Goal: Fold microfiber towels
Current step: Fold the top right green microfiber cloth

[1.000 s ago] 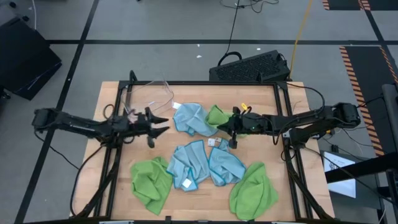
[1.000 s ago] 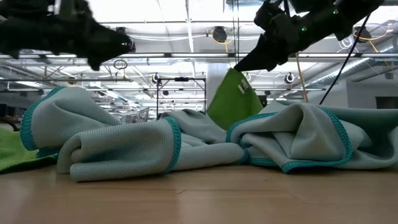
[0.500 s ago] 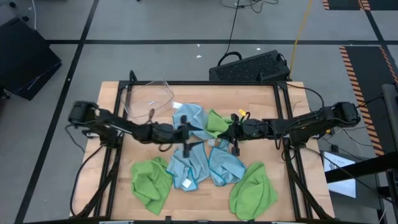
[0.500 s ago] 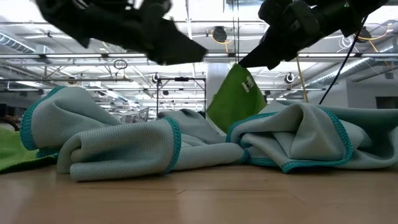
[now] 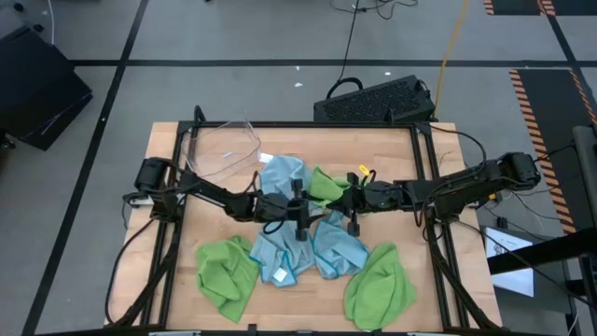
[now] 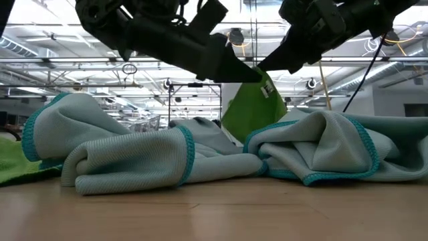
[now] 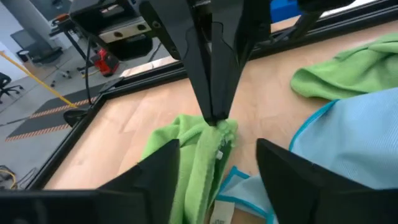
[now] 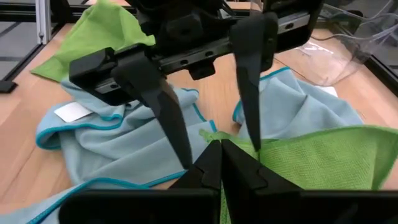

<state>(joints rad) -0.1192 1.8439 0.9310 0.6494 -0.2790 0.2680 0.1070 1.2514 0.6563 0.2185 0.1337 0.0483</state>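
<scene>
Now, mid-bench, the left gripper [image 5: 300, 217] hangs with fingers spread either side of the lifted green towel [image 5: 324, 185], whose corner the right gripper [image 5: 347, 200] pinches shut above the blue towels [image 5: 294, 245]; next, likely, the left fingers must close on that same corner.

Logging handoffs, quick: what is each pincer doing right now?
Left pincer: open, straddling the lifted green towel.
Right pincer: shut on that green towel's corner.
</scene>
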